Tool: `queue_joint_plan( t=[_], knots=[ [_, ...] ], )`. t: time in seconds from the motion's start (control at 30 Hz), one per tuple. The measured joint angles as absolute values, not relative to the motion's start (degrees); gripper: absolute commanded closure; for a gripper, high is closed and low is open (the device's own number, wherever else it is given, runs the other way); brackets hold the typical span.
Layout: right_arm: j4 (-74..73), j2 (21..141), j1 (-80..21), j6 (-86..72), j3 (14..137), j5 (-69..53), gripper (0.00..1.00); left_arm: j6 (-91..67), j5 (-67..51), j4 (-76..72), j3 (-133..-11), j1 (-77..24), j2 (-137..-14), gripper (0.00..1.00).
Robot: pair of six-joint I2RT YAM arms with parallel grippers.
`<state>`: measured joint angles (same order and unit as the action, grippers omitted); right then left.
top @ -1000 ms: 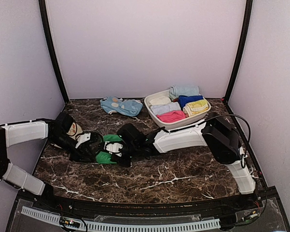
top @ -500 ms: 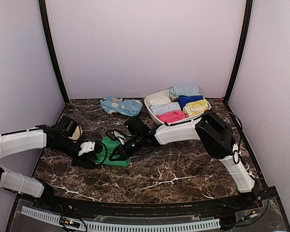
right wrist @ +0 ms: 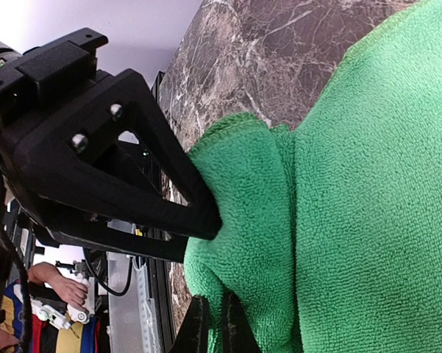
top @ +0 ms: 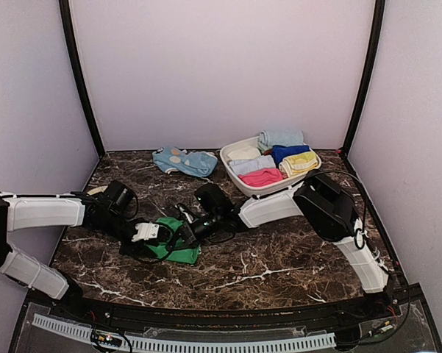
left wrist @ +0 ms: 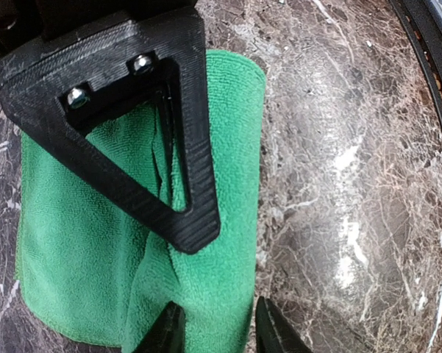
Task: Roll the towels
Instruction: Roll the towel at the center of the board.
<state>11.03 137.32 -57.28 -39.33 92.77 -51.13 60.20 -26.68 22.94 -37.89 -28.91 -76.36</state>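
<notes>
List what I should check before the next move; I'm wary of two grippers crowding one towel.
1. Hold of the right gripper: shut on a raised fold of the green towel. Ok.
2. Hold of the left gripper: it straddles the towel's edge, but it is not clamped yet. Not ok.
3. Roll started: the towel lies mostly flat, with only its gripped end lifted. Not ok.
4. Clearance between the arms: both grippers sit very close together over the towel. Not ok.
5. Room to roll: bare table lies beside the towel. Ok.

Lab enclosure: plain walls [top: 221, 73], marble table [top: 279, 272].
</notes>
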Motion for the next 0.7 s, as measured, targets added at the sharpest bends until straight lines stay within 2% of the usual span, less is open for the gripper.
queue_joint_plan(
  t=[0.2, 0.3, 0.4, 0.47, 0.5, 0.53, 0.57, 0.7],
  knots=[
    [13.63, 137.62, -56.71, -43.64, 91.83, -51.05, 1.0, 59.35, -25.87, 20.8, -38.72, -28.91, -80.49, 0.67],
    [16.36, 137.62, -56.14, -45.36, 90.48, -51.22, 0.92, 58.87, -25.93, 20.64, -40.07, -28.91, -82.41, 0.68],
    [17.8, 137.6, -55.72, -45.8, 89.78, -51.11, 0.75, 58.54, -26.2, 20.93, -41.65, -28.88, -84.31, 0.87],
    [18.17, 137.1, -55.55, -44.8, 89.1, -50.19, 0.55, 57.95, -26.59, 22.61, -43.79, -28.86, -86.41, 0.94],
    [18.04, 136.4, -55.44, -44.18, 88.42, -49.17, 0.42, 57.65, -26.98, 23.57, -44.99, -28.84, -87.59, 0.94],
    [18.31, 135.06, -55.33, -42.52, 86.85, -47.31, 0.07, 57.56, -27.62, 24.86, -46.46, -28.75, -89.01, 0.95],
    [18.17, 133.67, -55.2, -41.74, 85.3, -45.65, 0.01, 57.28, -28.38, 25.76, -47.77, -28.64, -90.24, 0.95],
    [16.64, 126.87, -54.39, -36.88, 78.24, -38.28, 0.0, 56.36, -30.92, 27.44, -50.48, -28.25, -93.21, 0.95]
  ],
)
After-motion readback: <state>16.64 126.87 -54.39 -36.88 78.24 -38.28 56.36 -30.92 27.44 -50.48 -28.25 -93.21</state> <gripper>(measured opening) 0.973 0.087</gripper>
